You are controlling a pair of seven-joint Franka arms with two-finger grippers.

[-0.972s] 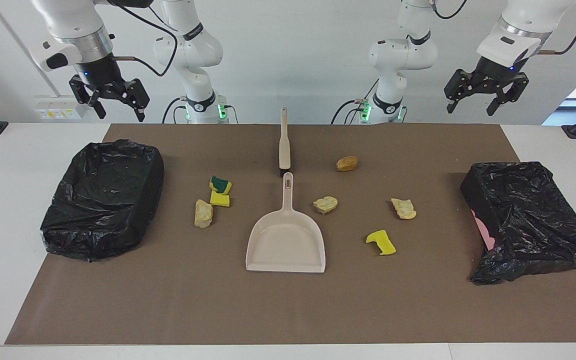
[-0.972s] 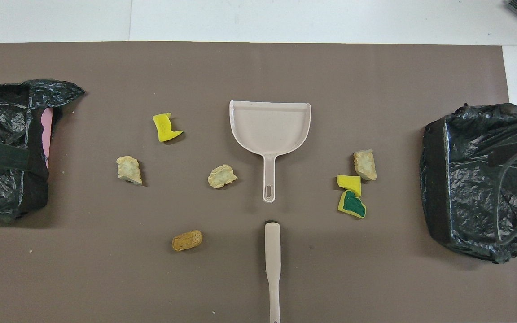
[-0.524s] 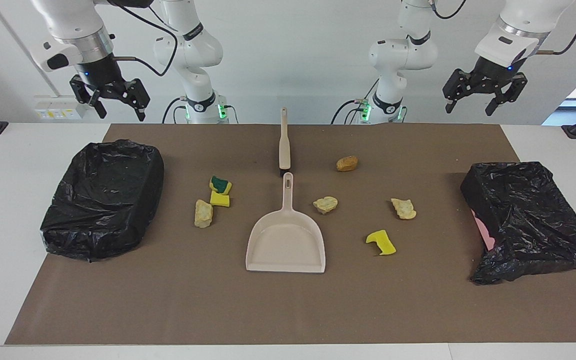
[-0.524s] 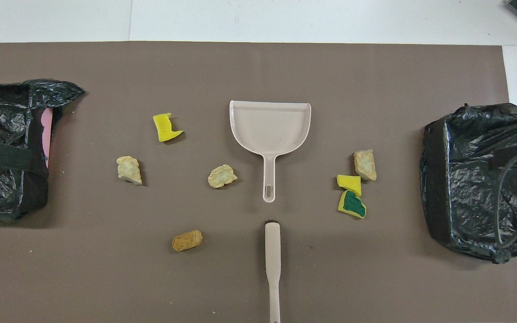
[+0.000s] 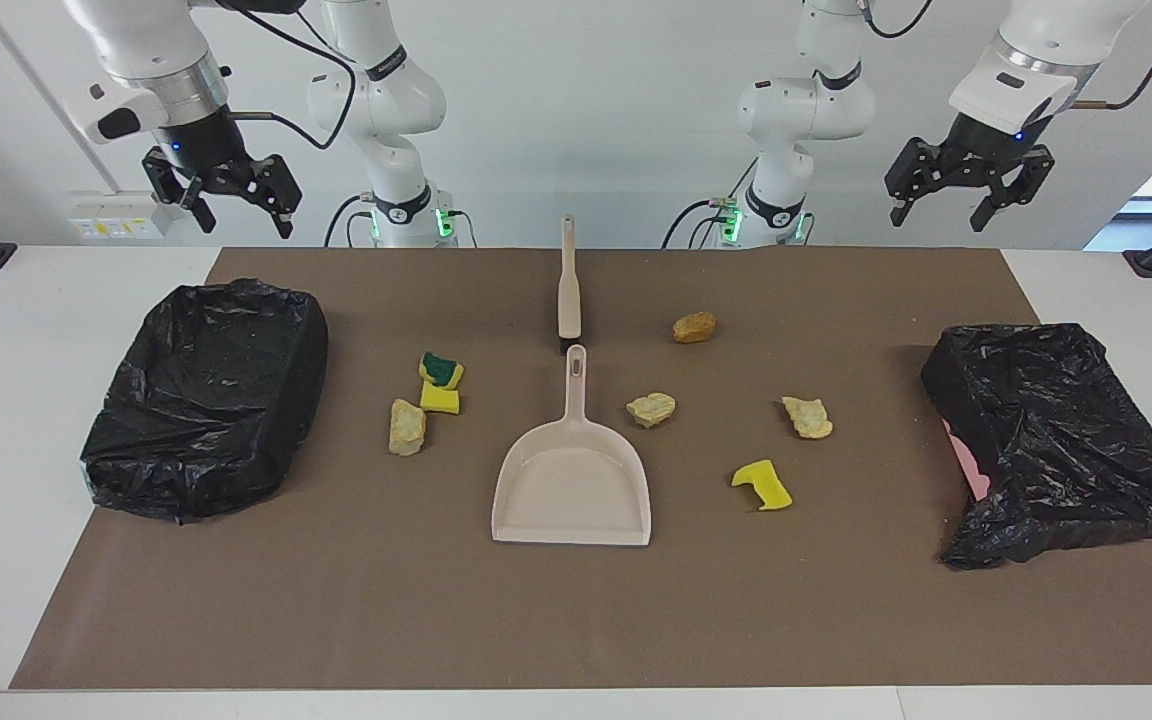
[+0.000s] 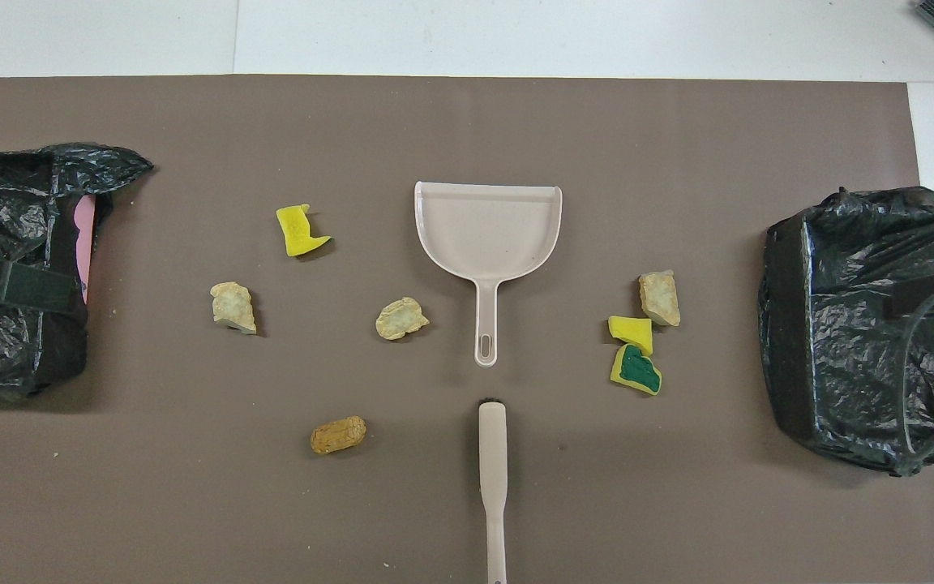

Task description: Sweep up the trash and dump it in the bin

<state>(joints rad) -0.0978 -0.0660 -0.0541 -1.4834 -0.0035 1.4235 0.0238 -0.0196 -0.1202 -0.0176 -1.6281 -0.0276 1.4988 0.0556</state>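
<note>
Here trash [image 5: 651, 409] scattered around dustpan [image 5: 572, 490], no shared axis; both jaws spread.

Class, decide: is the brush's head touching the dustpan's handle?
Apart. The overhead view shows bare mat between the brush head and the dustpan handle's tip.

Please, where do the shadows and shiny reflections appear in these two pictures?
Facing view: both black bin bags show small glossy highlights, and the dustpan casts only a thin soft shadow. Overhead view: the brown mat looks matte, without glare; the yellow sponge chunk and the other scraps have short soft shadows.
</note>
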